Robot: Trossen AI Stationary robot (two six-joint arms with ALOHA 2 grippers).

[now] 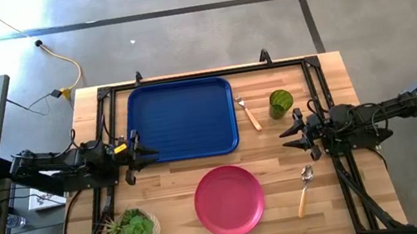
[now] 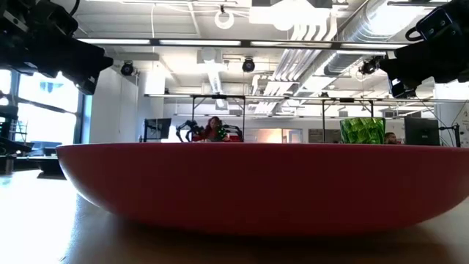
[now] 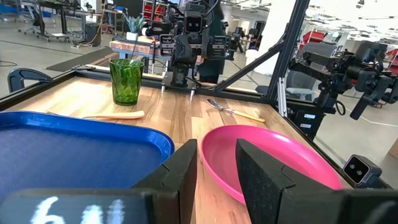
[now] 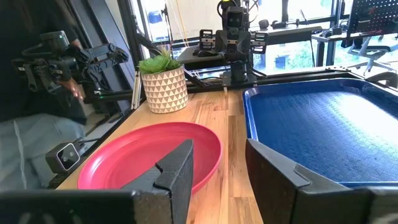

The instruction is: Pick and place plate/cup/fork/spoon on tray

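Note:
The pink-red plate (image 1: 229, 200) lies flat on the table near the front edge; it fills the low view (image 2: 264, 183). The dark-blue tray (image 1: 182, 119) lies at the far middle. The green cup (image 1: 279, 103) stands right of the tray, with the fork (image 1: 248, 114) lying between them. The spoon (image 1: 305, 188) lies right of the plate. My left gripper (image 1: 151, 151) hovers open at the tray's left front corner. My right gripper (image 1: 287, 138) hovers open between cup and spoon. Both are empty.
A potted succulent (image 1: 132, 229) stands at the front left corner. A dark metal frame (image 1: 185, 77) runs around the table's edges. Bare wood lies between tray and plate.

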